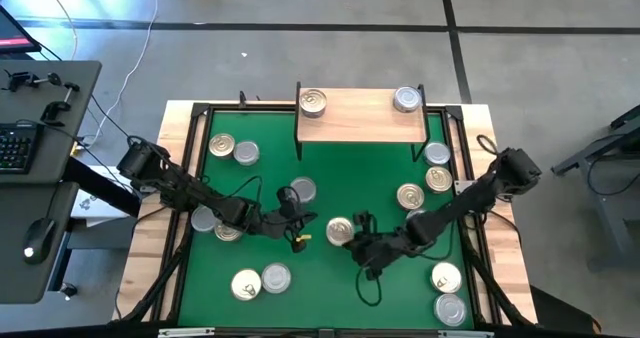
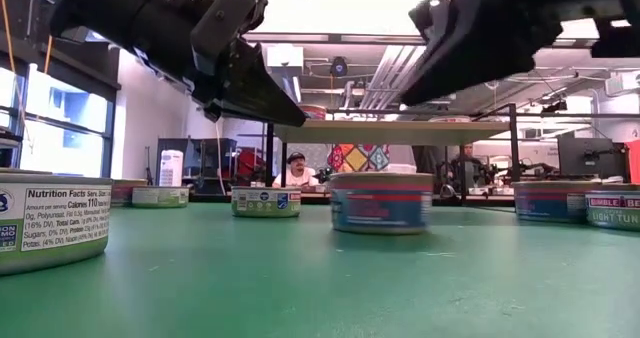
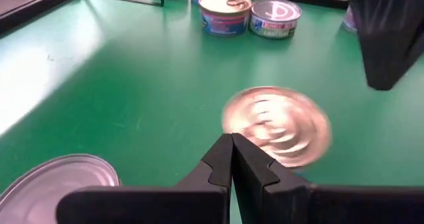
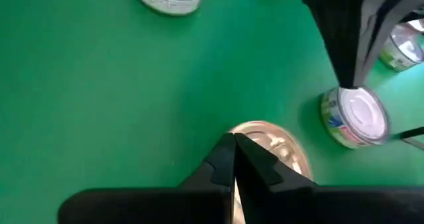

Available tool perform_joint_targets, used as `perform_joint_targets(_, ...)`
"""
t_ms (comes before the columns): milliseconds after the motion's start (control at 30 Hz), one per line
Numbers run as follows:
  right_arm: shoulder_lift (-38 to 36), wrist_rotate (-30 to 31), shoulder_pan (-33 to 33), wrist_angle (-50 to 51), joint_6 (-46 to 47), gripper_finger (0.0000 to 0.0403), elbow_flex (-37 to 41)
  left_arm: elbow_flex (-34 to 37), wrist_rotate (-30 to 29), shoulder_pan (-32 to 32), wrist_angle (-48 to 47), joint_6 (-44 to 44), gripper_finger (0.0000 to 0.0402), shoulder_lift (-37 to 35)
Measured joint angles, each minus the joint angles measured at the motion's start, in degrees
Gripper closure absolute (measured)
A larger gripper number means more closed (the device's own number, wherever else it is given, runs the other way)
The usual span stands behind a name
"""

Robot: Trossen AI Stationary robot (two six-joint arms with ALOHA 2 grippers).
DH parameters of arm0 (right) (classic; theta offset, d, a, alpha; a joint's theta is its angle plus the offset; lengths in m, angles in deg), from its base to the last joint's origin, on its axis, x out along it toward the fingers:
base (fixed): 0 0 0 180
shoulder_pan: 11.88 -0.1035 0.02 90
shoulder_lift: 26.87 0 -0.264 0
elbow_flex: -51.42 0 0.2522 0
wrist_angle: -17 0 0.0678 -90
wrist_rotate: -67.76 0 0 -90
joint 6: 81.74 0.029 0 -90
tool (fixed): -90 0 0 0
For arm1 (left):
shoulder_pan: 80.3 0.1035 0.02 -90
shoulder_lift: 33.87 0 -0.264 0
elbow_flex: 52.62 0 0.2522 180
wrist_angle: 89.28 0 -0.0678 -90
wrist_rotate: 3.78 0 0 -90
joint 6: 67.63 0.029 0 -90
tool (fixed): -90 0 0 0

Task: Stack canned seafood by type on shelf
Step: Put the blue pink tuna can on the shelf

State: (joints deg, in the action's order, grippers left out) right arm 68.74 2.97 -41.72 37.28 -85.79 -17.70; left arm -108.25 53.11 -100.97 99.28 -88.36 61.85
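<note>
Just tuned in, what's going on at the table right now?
Both arms are over the middle of the green mat, grippers shut and holding nothing. The left gripper and right gripper flank a golden-lidded can lying between them on the mat. On the shelf only two cans stand so far: a golden one at one end and a silver one at the other. The remaining cans are scattered over the mat, unstacked.

Two dark, jointed arms trailing black cables; each gripper's tapered black fingers (image 3: 232, 159) look matte, possibly plastic.
</note>
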Motion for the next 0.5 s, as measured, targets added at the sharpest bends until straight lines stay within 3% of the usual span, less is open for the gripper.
perform_joint_targets(200,-0.33,-5.33,0.27,6.36,7.76,0.0402,2.39,0.00,4.46,1.05,0.53,-2.15,0.0401,1.10)
perform_joint_targets(500,-0.20,-5.66,3.30,-10.20,18.53,0.0402,16.31,-0.01,5.60,5.67,12.61,-2.57,0.0402,9.50)
